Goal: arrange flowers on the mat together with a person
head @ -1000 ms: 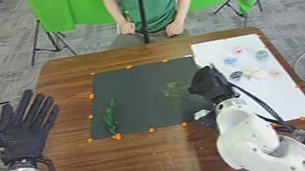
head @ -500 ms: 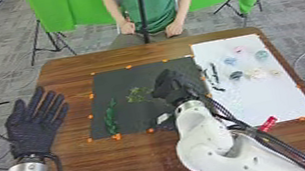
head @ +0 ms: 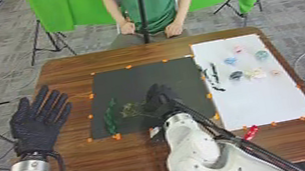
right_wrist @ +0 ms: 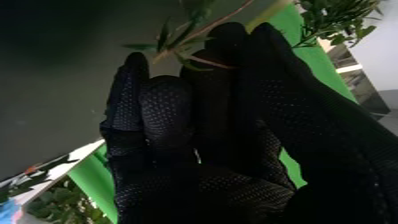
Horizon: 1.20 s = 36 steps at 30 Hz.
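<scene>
One feathery yellow-green sprig (head: 132, 110) was over the black rectangular mat (head: 135, 80)!
The black-gloved right hand (head: 160, 98) pinched it, fingers nearly closed, presumably for placing beside the dark-green leafy stem (head: 110, 118).

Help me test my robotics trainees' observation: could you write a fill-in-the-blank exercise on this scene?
1. The right hand holds the light-green sprig over the darker of the two ____.
2. The leafy dark-green sprig lies to the robot's ____ of the light-green one.
3. The pink flower lies on the ____ mat.
4. The left hand is open and holds ____.

Missing words: mats; left; white; nothing.
</scene>
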Motion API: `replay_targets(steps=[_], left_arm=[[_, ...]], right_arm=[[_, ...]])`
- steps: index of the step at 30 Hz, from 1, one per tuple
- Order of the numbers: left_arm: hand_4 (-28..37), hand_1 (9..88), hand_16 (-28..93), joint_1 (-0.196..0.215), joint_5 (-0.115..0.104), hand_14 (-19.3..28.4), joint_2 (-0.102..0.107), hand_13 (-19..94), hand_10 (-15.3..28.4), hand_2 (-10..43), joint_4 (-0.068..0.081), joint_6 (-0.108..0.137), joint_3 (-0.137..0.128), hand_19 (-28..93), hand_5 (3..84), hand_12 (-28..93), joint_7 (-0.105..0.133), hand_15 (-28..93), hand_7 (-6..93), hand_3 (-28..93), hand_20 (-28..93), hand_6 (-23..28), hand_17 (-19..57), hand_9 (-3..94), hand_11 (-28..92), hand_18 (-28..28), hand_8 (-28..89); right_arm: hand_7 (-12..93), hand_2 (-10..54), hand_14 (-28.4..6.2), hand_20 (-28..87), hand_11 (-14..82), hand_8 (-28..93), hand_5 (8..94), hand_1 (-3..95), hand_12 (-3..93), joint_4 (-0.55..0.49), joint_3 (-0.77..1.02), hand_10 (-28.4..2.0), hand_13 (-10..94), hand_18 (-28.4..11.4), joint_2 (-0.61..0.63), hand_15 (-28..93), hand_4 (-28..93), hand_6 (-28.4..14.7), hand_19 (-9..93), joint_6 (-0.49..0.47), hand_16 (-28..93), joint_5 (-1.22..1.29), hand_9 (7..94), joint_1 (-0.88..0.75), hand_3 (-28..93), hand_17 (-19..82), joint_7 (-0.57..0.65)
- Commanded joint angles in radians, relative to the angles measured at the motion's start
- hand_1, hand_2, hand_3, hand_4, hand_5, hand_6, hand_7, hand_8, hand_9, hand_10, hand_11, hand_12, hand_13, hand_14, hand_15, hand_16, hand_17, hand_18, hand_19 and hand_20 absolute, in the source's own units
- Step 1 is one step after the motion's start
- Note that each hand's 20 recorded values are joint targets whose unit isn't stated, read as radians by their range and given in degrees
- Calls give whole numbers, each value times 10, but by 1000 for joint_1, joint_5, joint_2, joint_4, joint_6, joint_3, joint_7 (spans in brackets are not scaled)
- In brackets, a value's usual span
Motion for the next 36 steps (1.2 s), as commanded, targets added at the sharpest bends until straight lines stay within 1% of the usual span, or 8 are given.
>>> replay_targets(steps=[1, 6, 10, 19, 25, 29, 31, 36], left_arm=[[-283, 260, -78, 10, -9, 146, 0, 284, 146, 153, 5, 15, 1, 376, 434, 82, -2, 307, 112, 723, 127, 77, -56, 381, 190, 148, -92], [-283, 260, -79, 20, -7, 146, -3, 285, 146, 154, 3, 8, -5, 376, 436, 81, 0, 309, 113, 731, 127, 76, -55, 382, 191, 148, -93], [-283, 262, -79, 20, -8, 146, -8, 285, 147, 155, 3, 8, -4, 376, 436, 81, 3, 310, 115, 731, 127, 76, -55, 383, 191, 148, -93], [-283, 264, -80, 58, -7, 146, -27, 285, 146, 156, -10, -6, -35, 376, 436, 81, 30, 310, 114, 732, 127, 76, -55, 381, 190, 148, -93], [-283, 265, -80, 71, -8, 146, -35, 285, 147, 156, -15, -7, -44, 375, 435, 80, 35, 309, 114, 731, 127, 75, -55, 381, 189, 148, -93], [-283, 264, -80, 88, -10, 146, -32, 286, 146, 157, -20, -2, -57, 376, 435, 81, 43, 309, 115, 730, 127, 75, -55, 381, 189, 149, -93], [-283, 264, -80, 86, -12, 145, -35, 286, 146, 157, -19, -4, -54, 375, 435, 81, 40, 308, 115, 729, 127, 75, -55, 381, 189, 148, -93], [-283, 262, -79, 74, -14, 146, -33, 286, 147, 159, -13, -6, -36, 375, 435, 82, 28, 309, 115, 731, 127, 76, -55, 382, 190, 149, -93]], right_arm=[[401, -95, -178, 260, 457, 22, 633, 514, 587, -11, -3, -141, 527, -239, -5, 751, -248, -32, 784, -22, 427, 4, 641, -20, 728, 254, -31], [314, -95, -179, 239, 460, 2, 631, 487, 549, -25, 5, -145, 521, -239, 8, 748, -246, -37, 788, -32, 411, 16, 630, -29, 741, 250, -41], [239, -95, -181, 228, 493, -130, 613, 452, 499, -41, 23, -156, 517, -240, 18, 748, -240, -37, 793, -41, 408, 23, 615, -42, 754, 246, -51], [201, -95, -186, 227, 545, -124, 591, 398, 426, -105, 82, -173, 516, -244, 92, 752, -229, -50, 799, -19, 407, 17, 607, -92, 777, 245, -34], [192, -88, -194, 222, 561, -115, 586, 387, 391, -159, 134, -182, 510, -247, 136, 755, -208, -58, 804, -62, 408, 10, 598, -166, 774, 242, -11], [276, -54, -197, 218, 565, -52, 636, 385, 383, -185, 145, -185, 523, -255, 143, 758, -204, -53, 814, -98, 404, 19, 614, -197, 755, 241, -2], [330, -16, -201, 218, 562, 47, 677, 393, 385, -193, 142, -187, 532, -257, 141, 758, -207, -51, 819, -114, 405, 26, 629, -204, 729, 246, -2], [329, 38, -200, 219, 527, 73, 715, 463, 443, -210, 104, -182, 541, -256, 138, 755, -216, -52, 822, -184, 415, 63, 648, -183, 715, 253, -19]])
